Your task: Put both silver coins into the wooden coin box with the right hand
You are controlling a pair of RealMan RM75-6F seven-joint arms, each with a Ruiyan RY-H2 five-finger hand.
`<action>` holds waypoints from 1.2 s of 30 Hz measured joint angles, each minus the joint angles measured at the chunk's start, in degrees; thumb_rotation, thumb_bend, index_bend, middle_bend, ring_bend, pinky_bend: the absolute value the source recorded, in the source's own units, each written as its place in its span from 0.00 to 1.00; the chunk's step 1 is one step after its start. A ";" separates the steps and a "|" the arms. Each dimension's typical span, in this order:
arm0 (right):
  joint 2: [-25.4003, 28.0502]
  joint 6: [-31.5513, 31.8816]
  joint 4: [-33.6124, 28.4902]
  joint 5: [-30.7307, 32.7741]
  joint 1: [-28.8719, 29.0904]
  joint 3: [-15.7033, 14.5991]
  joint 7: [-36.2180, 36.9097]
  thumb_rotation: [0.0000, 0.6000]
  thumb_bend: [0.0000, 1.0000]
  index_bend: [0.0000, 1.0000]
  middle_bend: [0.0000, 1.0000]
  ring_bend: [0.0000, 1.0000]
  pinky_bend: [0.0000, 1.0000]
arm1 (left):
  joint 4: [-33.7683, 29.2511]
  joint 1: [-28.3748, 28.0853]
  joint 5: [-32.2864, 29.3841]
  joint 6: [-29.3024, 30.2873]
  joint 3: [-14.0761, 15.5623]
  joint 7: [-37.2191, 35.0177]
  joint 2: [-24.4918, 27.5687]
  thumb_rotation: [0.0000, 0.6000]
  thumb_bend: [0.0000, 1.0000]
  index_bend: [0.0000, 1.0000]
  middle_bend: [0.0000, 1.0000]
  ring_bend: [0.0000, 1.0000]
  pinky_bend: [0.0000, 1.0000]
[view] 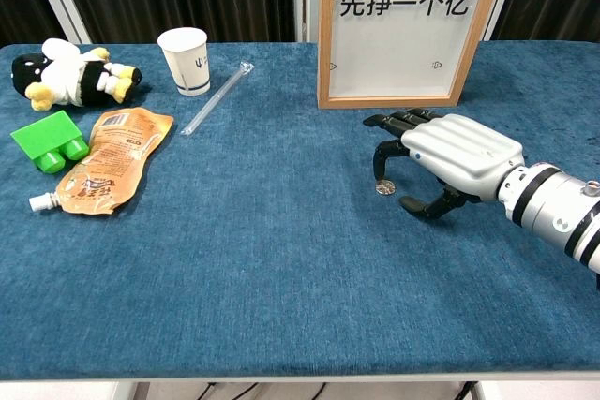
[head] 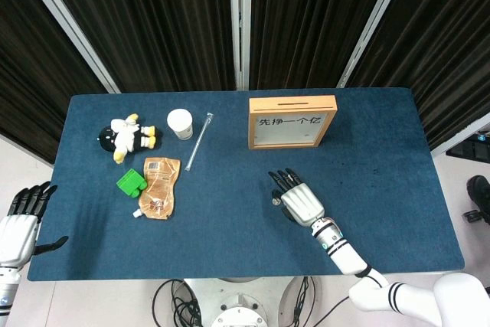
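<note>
One silver coin (view: 384, 188) (head: 276, 201) lies flat on the blue tablecloth, in front of the wooden coin box (view: 410, 25) (head: 292, 121). My right hand (view: 441, 156) (head: 295, 198) hovers palm down just right of the coin, fingers spread and curved, one fingertip (view: 377, 176) almost on it. Nothing is held. A second coin does not show in either view. My left hand (head: 21, 216) hangs off the table's left edge, fingers apart and holding nothing.
On the left lie a stuffed toy (view: 70, 72), a green block (view: 47, 140) and an orange pouch (view: 105, 158). A white paper cup (view: 185, 60) and a clear straw (view: 217, 96) sit at the back left. The coin box has a slot on top (head: 292, 101).
</note>
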 measured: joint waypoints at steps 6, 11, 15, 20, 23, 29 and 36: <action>-0.16 -0.27 0.26 0.23 0.20 0.08 0.19 1.00 0.33 0.40 0.02 0.00 0.00 | 0.13 -0.05 0.01 -0.16 0.08 -0.04 0.00 1.00 0.09 0.06 0.01 0.00 0.00; -0.31 -0.42 0.50 0.37 0.25 -0.02 0.06 1.00 0.33 0.41 0.02 0.00 0.00 | 0.20 -0.10 -0.01 -0.29 0.10 -0.11 0.08 1.00 0.09 0.06 0.01 0.00 0.00; -0.43 -0.43 0.61 0.51 0.28 0.00 -0.07 1.00 0.33 0.41 0.02 0.00 0.00 | 0.32 -0.14 0.05 -0.31 0.13 -0.24 0.06 1.00 0.09 0.06 0.01 0.00 0.00; -0.58 -0.25 0.83 0.58 0.29 0.07 -0.16 1.00 0.34 0.43 0.02 0.00 0.00 | 0.43 -0.15 0.21 -0.18 0.17 -0.44 0.05 1.00 0.09 0.06 0.01 0.00 0.00; -0.67 -0.26 0.98 0.64 0.30 0.06 -0.22 1.00 0.34 0.44 0.02 0.00 0.00 | 0.52 -0.15 0.27 -0.19 0.22 -0.52 0.03 1.00 0.09 0.06 0.01 0.00 0.00; -1.13 0.03 1.63 0.76 0.33 0.27 -0.31 1.00 0.34 0.48 0.03 0.00 0.00 | 0.79 -0.20 0.47 -0.19 0.33 -0.77 -0.11 1.00 0.09 0.06 0.01 0.00 0.00; -1.62 0.67 2.34 0.66 0.38 0.53 -0.21 1.00 0.34 0.48 0.03 0.00 0.00 | 0.97 -0.24 0.84 0.01 0.45 -0.93 -0.15 1.00 0.09 0.06 0.01 0.00 0.00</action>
